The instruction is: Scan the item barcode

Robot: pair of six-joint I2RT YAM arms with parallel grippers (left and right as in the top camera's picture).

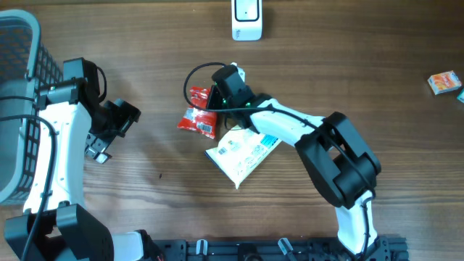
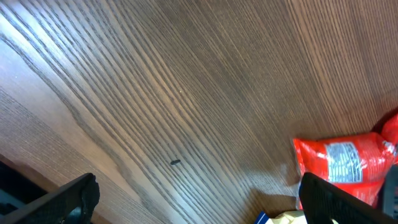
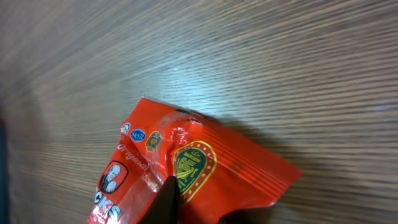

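My right pincer [image 1: 212, 100] pinches the crinkly red plastic snack packet [image 3: 205, 168] at the middle of the brown wooden table [image 1: 145, 43], touching a white-and-blue pouch [image 1: 243, 154]; my left pincer [image 2: 199, 186] hangs spread wide.

Snack pkt [image 1: 197, 121] centre, pouch [image 1: 243, 154] just right, scanner [image 1: 246, 19] behind, basket [image 1: 14, 29] far left.

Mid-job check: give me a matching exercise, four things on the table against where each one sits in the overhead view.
Things:
1. red snack packet
2. white scanner
3. grey basket
4. orange box

Places in the overhead view:
a. left edge
b. right edge
c. centre
d. top edge, middle

Pairs: 1-c, 2-d, 3-a, 4-b.
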